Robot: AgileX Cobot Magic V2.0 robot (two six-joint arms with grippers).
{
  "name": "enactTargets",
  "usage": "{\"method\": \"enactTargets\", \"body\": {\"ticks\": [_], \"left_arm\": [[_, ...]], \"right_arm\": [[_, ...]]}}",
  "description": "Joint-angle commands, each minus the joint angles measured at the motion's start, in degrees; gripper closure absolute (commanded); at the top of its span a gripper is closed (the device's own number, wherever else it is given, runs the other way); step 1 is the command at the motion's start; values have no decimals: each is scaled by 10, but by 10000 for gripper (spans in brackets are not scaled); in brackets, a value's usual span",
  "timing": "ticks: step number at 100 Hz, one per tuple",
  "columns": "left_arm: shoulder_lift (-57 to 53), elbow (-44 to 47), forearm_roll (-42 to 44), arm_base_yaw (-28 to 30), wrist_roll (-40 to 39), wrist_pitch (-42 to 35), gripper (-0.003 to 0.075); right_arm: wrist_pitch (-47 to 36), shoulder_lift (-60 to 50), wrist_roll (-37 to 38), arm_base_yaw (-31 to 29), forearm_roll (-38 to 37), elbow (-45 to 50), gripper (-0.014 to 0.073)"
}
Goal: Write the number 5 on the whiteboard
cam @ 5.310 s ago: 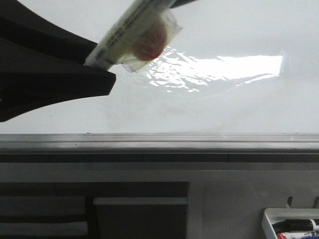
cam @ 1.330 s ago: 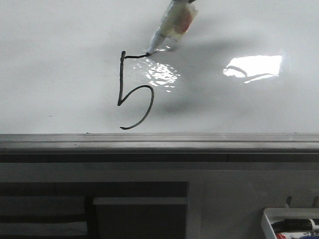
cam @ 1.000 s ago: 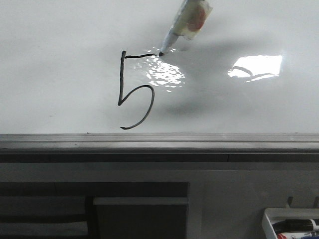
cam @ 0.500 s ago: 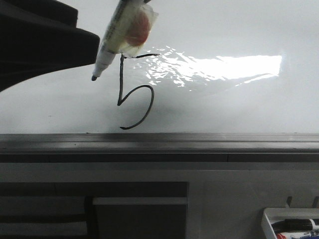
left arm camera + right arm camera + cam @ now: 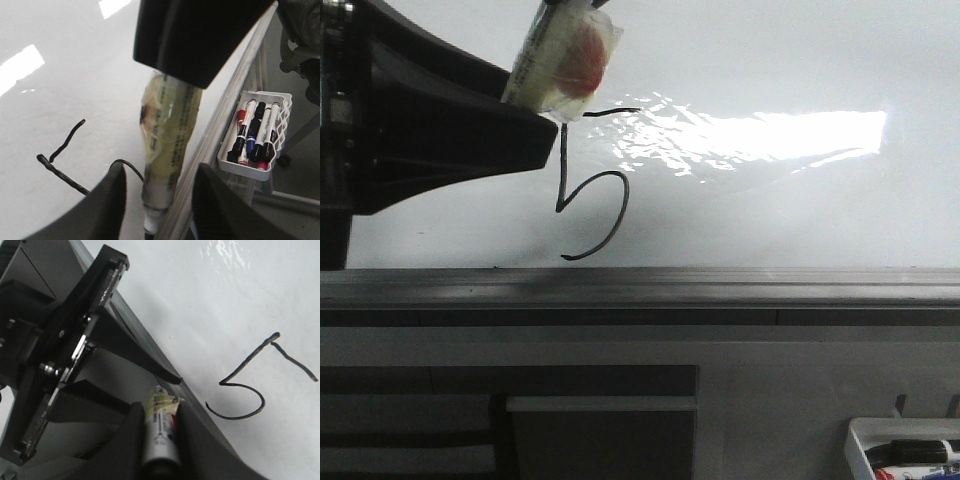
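I am counting one whiteboard (image 5: 770, 200) in front of me, carrying one number 5 (image 5: 588, 185) in black line. I am seeing one tape-wrapped marker (image 5: 165, 150) and two grippers: my left gripper (image 5: 440, 130) at the far left and my right gripper (image 5: 157, 440). One white tray (image 5: 260, 135) is sitting at the near right, holding five markers (image 5: 255, 132) as far as I can tell.

Number 5 (image 5: 590, 185): thin black marker line, upright stroke, short top bar, rounded belly, drawn on glossy white whiteboard (image 5: 770, 220) w/ bright glare patch; sits just above grey rail, left of centre.
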Motion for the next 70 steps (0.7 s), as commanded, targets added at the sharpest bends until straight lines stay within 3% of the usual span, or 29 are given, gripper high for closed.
{"method": "enactTargets", "body": {"ticks": [1,5,45,52,70], "left_arm": [[-7,-19,-15,0,-3,-28,672],[-7,-19,-15,0,-3,-28,739],[-7,-19,-14,0,-3,-27,741],[-7,-19,-14,0,-3,-27,741],[-7,-19,-52,0,-38,-16,741]], "right_arm": [[-27,-13,-8,2,4,-18,655],[-27,-13,-8,2,6,-18,655],[-35,-13,-8,2,13,-18,646],[-39,-13,-8,2,13,-18,566],[-88,-14,-8,-14,-18,-18,158]]}}
